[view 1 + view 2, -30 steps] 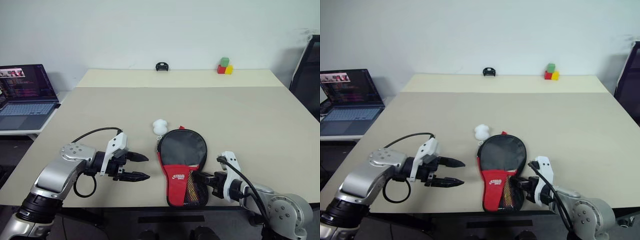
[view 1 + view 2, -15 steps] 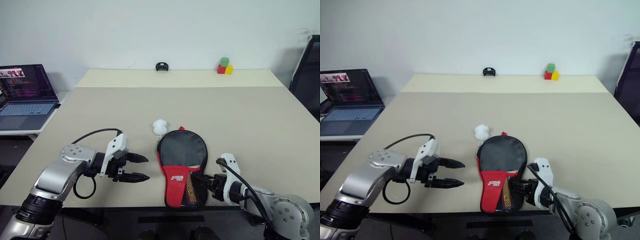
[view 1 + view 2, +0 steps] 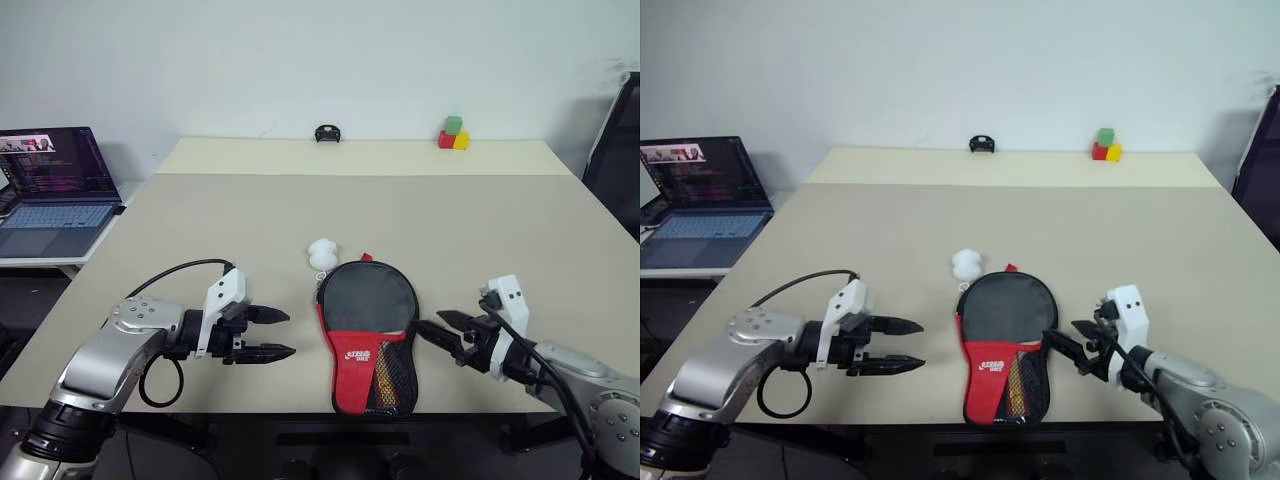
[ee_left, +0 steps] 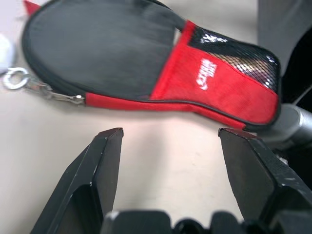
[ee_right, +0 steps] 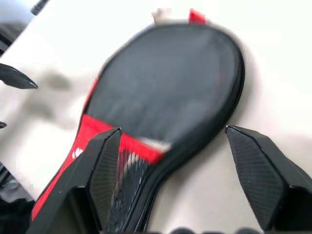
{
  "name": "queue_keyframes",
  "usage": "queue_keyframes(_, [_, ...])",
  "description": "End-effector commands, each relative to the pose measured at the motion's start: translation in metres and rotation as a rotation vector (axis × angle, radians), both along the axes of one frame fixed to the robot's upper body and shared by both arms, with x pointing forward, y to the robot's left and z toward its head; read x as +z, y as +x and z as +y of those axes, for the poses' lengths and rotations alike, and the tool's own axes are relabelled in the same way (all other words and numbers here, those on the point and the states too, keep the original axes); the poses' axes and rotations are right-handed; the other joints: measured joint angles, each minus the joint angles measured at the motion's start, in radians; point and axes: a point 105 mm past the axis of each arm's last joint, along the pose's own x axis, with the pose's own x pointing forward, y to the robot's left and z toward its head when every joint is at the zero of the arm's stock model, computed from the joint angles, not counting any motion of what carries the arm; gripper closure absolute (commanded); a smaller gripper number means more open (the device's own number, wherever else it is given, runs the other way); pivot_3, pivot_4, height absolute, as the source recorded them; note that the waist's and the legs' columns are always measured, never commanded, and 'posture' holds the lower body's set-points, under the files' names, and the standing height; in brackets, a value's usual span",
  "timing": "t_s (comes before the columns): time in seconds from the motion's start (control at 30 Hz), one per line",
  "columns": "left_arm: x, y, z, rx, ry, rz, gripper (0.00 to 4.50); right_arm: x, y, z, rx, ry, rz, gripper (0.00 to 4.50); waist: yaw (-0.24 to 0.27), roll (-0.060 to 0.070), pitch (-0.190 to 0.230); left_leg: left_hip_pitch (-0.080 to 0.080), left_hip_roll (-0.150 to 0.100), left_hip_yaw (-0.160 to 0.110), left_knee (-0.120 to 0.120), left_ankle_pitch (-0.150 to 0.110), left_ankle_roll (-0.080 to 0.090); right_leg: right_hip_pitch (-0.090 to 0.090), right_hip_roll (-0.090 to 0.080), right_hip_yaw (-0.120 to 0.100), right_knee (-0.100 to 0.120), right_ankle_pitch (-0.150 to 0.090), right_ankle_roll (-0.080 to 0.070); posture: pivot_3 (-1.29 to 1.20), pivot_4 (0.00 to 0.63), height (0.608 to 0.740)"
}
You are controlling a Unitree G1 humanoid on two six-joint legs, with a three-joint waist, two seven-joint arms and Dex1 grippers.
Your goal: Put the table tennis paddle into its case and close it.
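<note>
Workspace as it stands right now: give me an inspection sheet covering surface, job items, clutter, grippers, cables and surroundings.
Surface: beige table, flat.
Job's things: paddle-shaped black and red fabric case lying flat near the front edge; paddle not visible.
Clutter: small white ball at the case's far end; small black object; red, green and yellow blocks at the far edge.
Grippers: left gripper open, right gripper open, either side of the case.
Cables: black cable looping over the left arm.
Surroundings: open laptop on a side table.

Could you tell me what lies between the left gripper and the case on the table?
Nothing: in the left eye view, only bare table separates the open left gripper from the case; the left wrist view shows the same.
</note>
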Motion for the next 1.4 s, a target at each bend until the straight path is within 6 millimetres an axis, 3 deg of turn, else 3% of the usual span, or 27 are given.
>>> queue_keyframes(0.03, [0.013, 0.004, 0.004, 0.054, -0.01, -0.083, 1.09, 0.018, 0.011, 0.017, 0.118, -0.04, -0.117, 0.04, 0.0, 0.0, 0.0, 0.0, 0.0, 0.0, 0.0, 0.0, 0.0, 0.0, 0.0, 0.0, 0.0, 0.0, 0.0, 0.0, 0.15, 0.74])
queue_keyframes(0.27, [0.02, 0.03, 0.024, 0.315, -0.071, -0.149, 1.09, 0.021, 0.032, 0.056, 0.304, -0.055, -0.183, 0.04, 0.004, 0.0, 0.0, 0.0, 0.0, -0.002, 0.0, 0.0, 0.0, 0.001, 0.0, -0.001, -0.001, 0.0, 0.0, 0.0, 0.15, 0.74])
queue_keyframes(0.47, [0.011, 0.038, 0.041, 0.482, -0.078, -0.158, 1.09, -0.001, 0.041, 0.077, 0.418, -0.149, -0.203, 0.04, 0.005, -0.001, 0.0, 0.0, 0.0, -0.002, 0.0, 0.0, 0.0, 0.001, 0.0, -0.001, -0.002, 0.0, 0.0, 0.0, 0.15, 0.74])
queue_keyframes(0.67, [0.015, 0.051, 0.041, 0.557, -0.098, -0.194, 1.09, -0.046, 0.05, 0.073, 0.438, -0.248, -0.165, 0.04, 0.007, -0.001, 0.0, 0.0, -0.001, -0.002, 0.0, 0.0, 0.0, 0.001, -0.001, -0.001, -0.002, 0.0, 0.0, 0.0, 0.15, 0.74])
queue_keyframes(0.8, [0.022, 0.056, 0.042, 0.586, -0.123, -0.197, 1.09, -0.062, 0.058, 0.069, 0.402, -0.273, -0.143, 0.04, 0.006, -0.001, 0.0, 0.0, -0.001, -0.002, 0.0, 0.0, 0.0, 0.001, -0.001, -0.001, -0.001, 0.0, 0.0, 0.0, 0.15, 0.74])
queue_keyframes(0.97, [0.03, 0.063, 0.03, 0.557, -0.148, -0.189, 1.09, -0.073, 0.063, 0.066, 0.385, -0.302, -0.131, 0.04, 0.005, -0.001, 0.0, 0.002, -0.001, -0.002, 0.001, 0.0, 0.0, 0.002, 0.0, -0.001, -0.001, 0.001, -0.001, 0.0, 0.15, 0.74])
queue_keyframes(1.13, [0.032, 0.09, 0.008, 0.535, -0.17, -0.135, 1.09, -0.079, 0.059, 0.071, 0.401, -0.306, -0.121, 0.04, 0.009, -0.004, -0.002, 0.007, -0.001, -0.004, 0.001, 0.0, -0.001, 0.009, 0.0, -0.003, -0.002, 0.001, -0.001, 0.0, 0.15, 0.74])
queue_keyframes(1.3, [0.034, 0.128, -0.005, 0.588, -0.169, -0.134, 0.01, -0.079, 0.056, 0.077, 0.407, -0.271, -0.111, 0.0, 0.008, -0.005, -0.002, 0.008, -0.001, -0.004, 0.001, 0.0, -0.001, 0.009, 0.0, -0.003, -0.001, 0.001, -0.001, 0.0, 0.15, 0.74])
queue_keyframes(1.4, [0.029, 0.142, -0.021, 0.568, -0.153, -0.11, 0.01, -0.079, 0.055, 0.079, 0.402, -0.264, -0.109, 0.0, 0.005, -0.005, -0.002, 0.008, -0.002, -0.004, 0.001, 0.0, -0.001, 0.009, 0.0, -0.003, -0.001, 0.001, -0.001, 0.0, 0.15, 0.74])
